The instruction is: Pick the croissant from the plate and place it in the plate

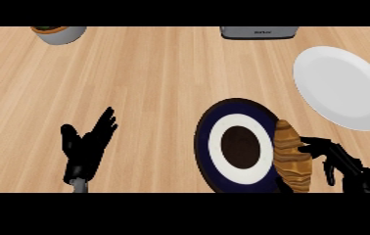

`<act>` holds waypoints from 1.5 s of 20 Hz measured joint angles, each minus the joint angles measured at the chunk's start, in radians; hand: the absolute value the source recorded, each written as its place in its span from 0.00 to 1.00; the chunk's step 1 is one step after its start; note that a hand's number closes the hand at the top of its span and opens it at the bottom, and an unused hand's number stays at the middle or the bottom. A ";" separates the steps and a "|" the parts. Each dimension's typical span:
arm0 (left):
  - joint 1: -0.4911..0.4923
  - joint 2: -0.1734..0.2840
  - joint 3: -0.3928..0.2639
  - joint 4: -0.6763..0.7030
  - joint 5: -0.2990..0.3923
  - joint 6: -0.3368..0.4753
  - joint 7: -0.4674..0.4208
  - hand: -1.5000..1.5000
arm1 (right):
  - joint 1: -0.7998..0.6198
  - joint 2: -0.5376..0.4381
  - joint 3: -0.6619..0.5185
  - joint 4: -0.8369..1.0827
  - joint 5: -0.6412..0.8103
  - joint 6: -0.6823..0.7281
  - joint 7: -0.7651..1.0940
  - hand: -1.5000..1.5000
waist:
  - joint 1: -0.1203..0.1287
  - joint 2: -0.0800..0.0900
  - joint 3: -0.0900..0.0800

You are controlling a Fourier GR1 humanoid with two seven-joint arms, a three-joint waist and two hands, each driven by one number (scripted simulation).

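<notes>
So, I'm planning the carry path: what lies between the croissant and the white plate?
In the head view, only bare wooden counter separates the croissant, on the dark plate's right rim, from the white plate. The right hand is beside the croissant.

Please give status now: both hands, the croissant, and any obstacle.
Left hand open, resting low left. Right hand fingers touching croissant. Croissant on dark plate right rim. White plate unobstructed.

Pale wood-grain counter (159, 82), smooth white plate (336, 84)
</notes>
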State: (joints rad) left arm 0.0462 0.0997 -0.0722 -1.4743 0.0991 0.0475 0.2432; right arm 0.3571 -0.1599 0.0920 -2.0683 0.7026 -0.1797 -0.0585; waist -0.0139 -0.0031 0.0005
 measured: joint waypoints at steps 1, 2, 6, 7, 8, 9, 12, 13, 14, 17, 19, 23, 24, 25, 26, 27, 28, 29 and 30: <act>-0.011 -0.004 0.002 0.008 -0.002 0.004 -0.001 0.50 | -0.014 0.004 -0.031 0.025 -0.042 -0.004 -0.010 1.00 | 0.002 0.001 0.000; -0.021 -0.009 -0.001 0.009 -0.007 0.009 0.002 0.50 | -0.041 0.003 -0.069 0.045 -0.081 -0.003 -0.010 1.00 | 0.004 0.002 0.000; -0.028 -0.006 0.010 0.038 -0.002 -0.004 -0.017 0.50 | -0.130 -0.019 -0.221 0.152 -0.267 0.008 -0.059 1.00 | 0.011 0.003 0.001; -0.026 -0.011 0.005 0.037 -0.007 -0.002 -0.023 0.50 | -0.162 -0.030 -0.257 0.184 -0.293 0.008 -0.065 1.00 | 0.012 0.003 0.001; -0.027 -0.017 0.001 0.038 -0.014 0.004 -0.026 0.50 | -0.194 -0.050 -0.297 0.222 -0.317 0.011 -0.076 1.00 | 0.013 0.003 0.001; -0.028 -0.015 0.005 0.043 -0.012 0.000 -0.028 0.50 | -0.223 -0.068 -0.331 0.266 -0.336 0.011 -0.094 1.00 | 0.014 0.003 0.001; -0.049 -0.020 0.007 0.057 -0.016 0.003 -0.025 0.50 | -0.335 -0.119 -0.416 0.433 -0.364 -0.011 -0.157 1.00 | 0.019 0.004 0.001; -0.051 -0.024 0.002 0.058 -0.022 0.006 -0.026 0.50 | -0.375 -0.129 -0.441 0.495 -0.367 -0.032 -0.180 1.00 | 0.022 0.005 0.002; -0.053 -0.028 -0.003 0.060 -0.026 0.007 -0.028 0.50 | -0.417 -0.139 -0.462 0.560 -0.367 -0.053 -0.198 1.00 | 0.025 0.006 0.002; -0.046 -0.028 -0.004 0.049 -0.025 0.003 -0.027 0.50 | -0.533 -0.192 -0.525 0.770 -0.387 -0.082 -0.286 1.00 | 0.031 0.007 0.002; -0.047 -0.019 0.001 0.045 -0.021 -0.005 -0.016 0.50 | -0.616 -0.240 -0.560 0.914 -0.399 -0.086 -0.340 1.00 | 0.036 0.009 0.002; -0.065 -0.022 0.004 0.057 -0.020 -0.009 -0.014 0.50 | -0.763 -0.326 -0.614 1.199 -0.414 -0.095 -0.457 1.00 | 0.042 0.012 0.002; -0.072 -0.023 0.005 0.069 -0.020 -0.012 -0.021 0.50 | -0.792 -0.349 -0.628 1.260 -0.420 -0.090 -0.492 1.00 | 0.044 0.014 0.003; -0.079 -0.028 0.000 0.072 -0.027 -0.007 -0.020 0.50 | -0.823 -0.359 -0.635 1.323 -0.419 -0.100 -0.523 1.00 | 0.046 0.014 0.003; -0.085 -0.030 0.000 0.075 -0.028 -0.007 -0.021 0.50 | -0.850 -0.376 -0.645 1.383 -0.421 -0.101 -0.555 1.00 | 0.048 0.015 0.003; -0.084 -0.024 0.004 0.077 -0.022 -0.016 -0.024 0.50 | -0.878 -0.397 -0.655 1.433 -0.423 -0.099 -0.577 1.00 | 0.051 0.016 0.004; -0.086 -0.023 0.005 0.085 -0.022 -0.021 -0.034 0.50 | -0.900 -0.418 -0.663 1.480 -0.423 -0.097 -0.598 1.00 | 0.054 0.017 0.004; -0.085 -0.018 0.008 0.080 -0.017 -0.029 -0.031 0.50 | -0.924 -0.430 -0.667 1.523 -0.420 -0.104 -0.614 1.00 | 0.058 0.018 0.005; -0.091 -0.020 0.005 0.075 -0.016 -0.029 -0.024 0.50 | -0.936 -0.448 -0.662 1.563 -0.406 -0.105 -0.589 1.00 | 0.064 0.021 0.004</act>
State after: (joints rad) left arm -0.0452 0.0801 -0.0668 -1.3995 0.0827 0.0187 0.2194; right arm -0.5792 -0.6078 -0.5699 -0.5057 0.2968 -0.2849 -0.6472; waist 0.0502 0.0177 0.0049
